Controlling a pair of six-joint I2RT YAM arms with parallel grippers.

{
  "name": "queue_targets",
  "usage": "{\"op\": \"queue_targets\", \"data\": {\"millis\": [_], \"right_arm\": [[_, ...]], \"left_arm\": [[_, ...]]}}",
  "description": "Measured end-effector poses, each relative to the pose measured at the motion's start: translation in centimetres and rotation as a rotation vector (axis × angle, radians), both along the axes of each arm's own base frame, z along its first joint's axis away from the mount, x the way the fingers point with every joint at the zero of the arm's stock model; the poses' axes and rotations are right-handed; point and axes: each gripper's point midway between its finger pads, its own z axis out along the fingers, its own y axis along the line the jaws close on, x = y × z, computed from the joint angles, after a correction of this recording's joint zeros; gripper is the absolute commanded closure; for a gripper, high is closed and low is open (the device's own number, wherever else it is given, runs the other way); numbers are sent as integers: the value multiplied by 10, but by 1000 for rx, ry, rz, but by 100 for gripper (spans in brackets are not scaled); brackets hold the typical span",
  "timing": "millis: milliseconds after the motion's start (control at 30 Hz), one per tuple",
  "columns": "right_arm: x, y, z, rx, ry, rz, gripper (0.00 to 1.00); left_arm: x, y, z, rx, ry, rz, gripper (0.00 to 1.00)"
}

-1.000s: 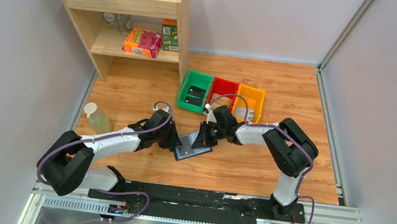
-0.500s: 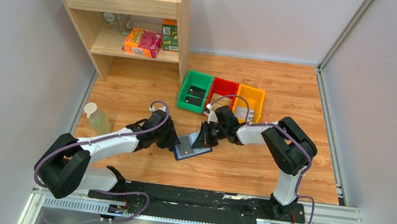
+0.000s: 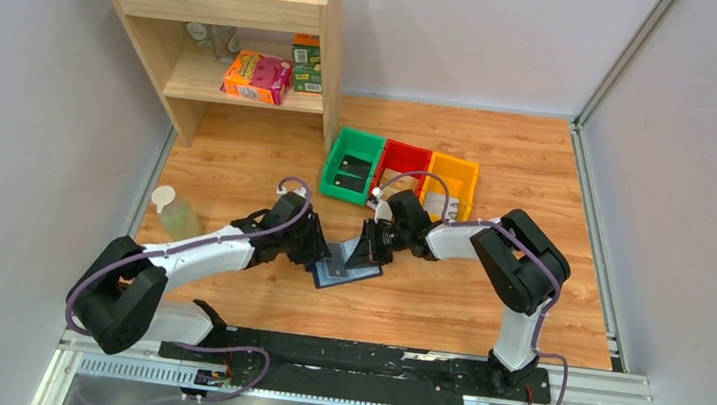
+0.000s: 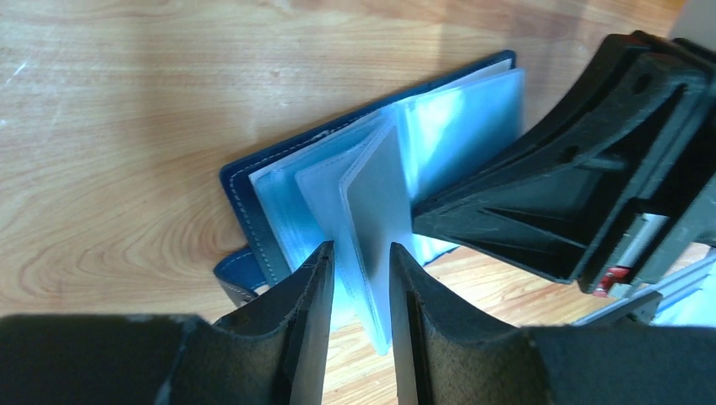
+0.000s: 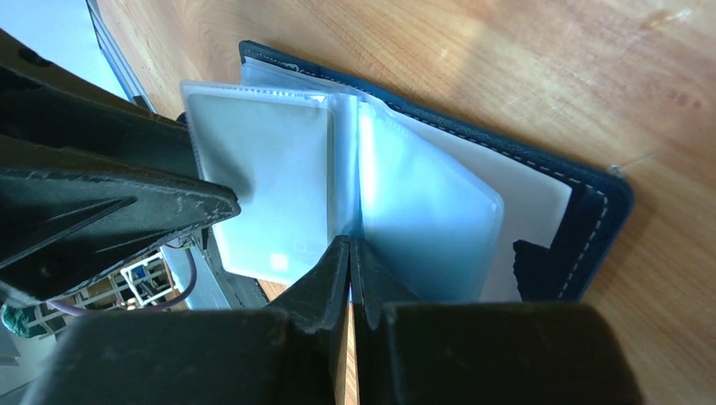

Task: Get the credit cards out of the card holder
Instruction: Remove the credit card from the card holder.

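Midway along the bench [image 3: 445, 302], the card holder [image 3: 337, 277] lies open. My left end effector [image 4: 359, 283] stands parted around one clear sleeve [image 4: 376, 202]; my right end effector [image 5: 349, 274] is pressed closed among the sleeves.

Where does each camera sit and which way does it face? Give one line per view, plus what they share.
Top external: high behind the bases, facing down on the table; both arms show, left gripper and right gripper at the card holder.
Left wrist: on the left arm, looking past its fingers at the card holder.
Right wrist: likewise, from the opposite side.
Shared: the card holder, in all three.
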Motion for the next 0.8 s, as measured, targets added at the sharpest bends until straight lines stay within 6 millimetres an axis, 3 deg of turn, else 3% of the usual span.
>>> {"op": "queue_targets", "data": {"millis": [267,800], "right_arm": [[1,2,0,-1,9,5,92],[1,2,0,-6,14,3,90]], "left_arm": [[8,-9,18,-18,-32,-35,63],[14,-30,32,-137,-107,-94,66]]}}
